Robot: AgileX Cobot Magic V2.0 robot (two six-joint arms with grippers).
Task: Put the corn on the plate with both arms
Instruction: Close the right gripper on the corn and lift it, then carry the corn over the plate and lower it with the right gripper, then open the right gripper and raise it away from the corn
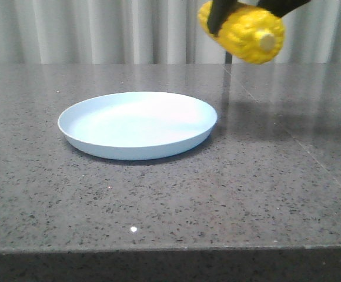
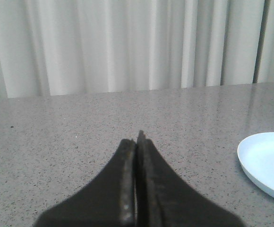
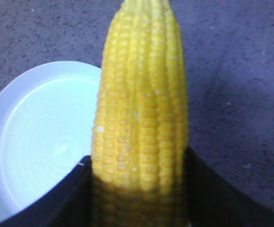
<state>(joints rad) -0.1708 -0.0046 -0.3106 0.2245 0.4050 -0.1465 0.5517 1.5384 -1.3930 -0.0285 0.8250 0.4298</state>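
Observation:
The bright yellow corn [image 1: 247, 32] hangs high above the table at the upper right of the front view, its pale stub end toward the camera. My right gripper [image 1: 220, 17] is shut on the corn [image 3: 141, 109], with black fingers [image 3: 212, 194] on both sides of the cob. The pale light-blue plate [image 1: 138, 124] lies on the table, below and left of the corn; it also shows beside the cob in the right wrist view [image 3: 38, 142]. My left gripper [image 2: 137, 142] is shut and empty over bare table, with the plate's rim [image 2: 250, 163] off to one side. It does not show in the front view.
The table is a dark grey speckled stone top [image 1: 247, 194] with a seam running along its right part. White curtains [image 1: 100, 29] hang behind it. The front edge of the table [image 1: 170, 249] is near the camera.

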